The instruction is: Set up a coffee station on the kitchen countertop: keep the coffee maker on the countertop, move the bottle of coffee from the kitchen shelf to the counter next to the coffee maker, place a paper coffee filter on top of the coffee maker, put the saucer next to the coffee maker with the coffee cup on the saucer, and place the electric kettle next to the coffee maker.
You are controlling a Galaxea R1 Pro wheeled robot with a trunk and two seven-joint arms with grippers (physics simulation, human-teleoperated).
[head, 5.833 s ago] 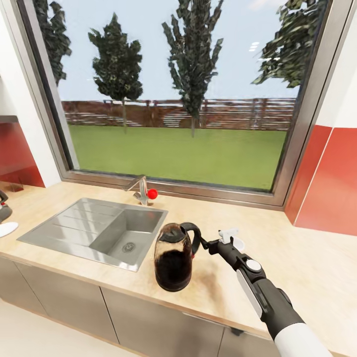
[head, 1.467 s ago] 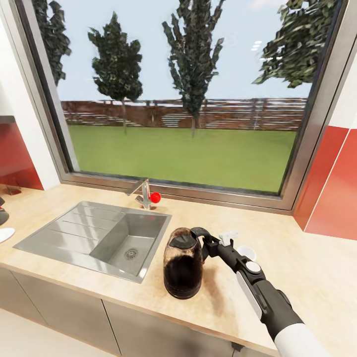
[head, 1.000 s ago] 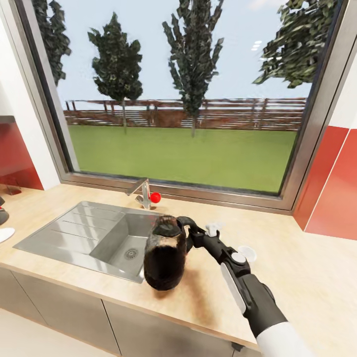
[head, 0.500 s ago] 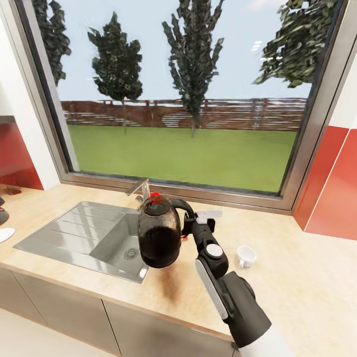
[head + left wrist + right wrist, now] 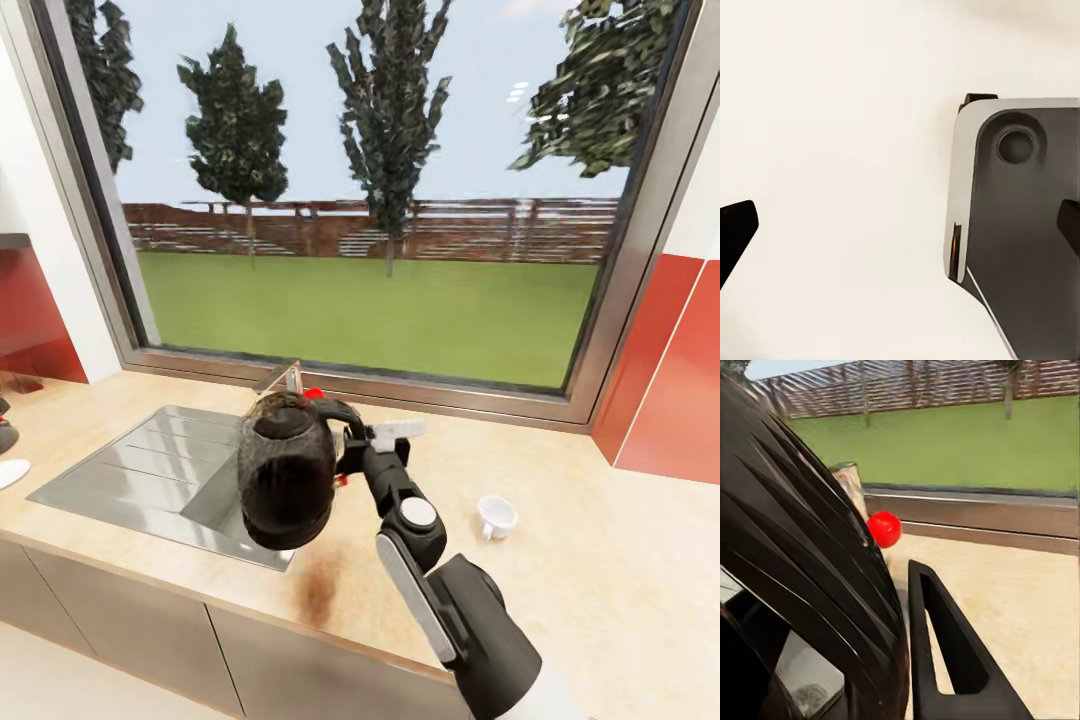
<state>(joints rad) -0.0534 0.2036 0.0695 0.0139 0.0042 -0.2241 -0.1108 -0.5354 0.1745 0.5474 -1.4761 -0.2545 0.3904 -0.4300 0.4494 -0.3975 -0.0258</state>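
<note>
Head view: right end effector (image 5: 345, 462) clamped on handle of electric kettle (image 5: 286, 484), kettle lifted clear of surface (image 5: 600, 570), hanging over right edge of sink (image 5: 150, 470). Coffee cup (image 5: 496, 517) stands on surface right of arm. Left wrist view: left end effector's fingertips (image 5: 735, 232) spread apart, nothing between.

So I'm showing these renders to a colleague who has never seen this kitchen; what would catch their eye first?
Most likely the dark electric kettle, held off the countertop by its handle in the right gripper and hanging over the edge of the steel sink. Behind it, the big window with trees and green lawn dominates the head view. A small white coffee cup stands alone on the counter to the right of the arm.
</note>
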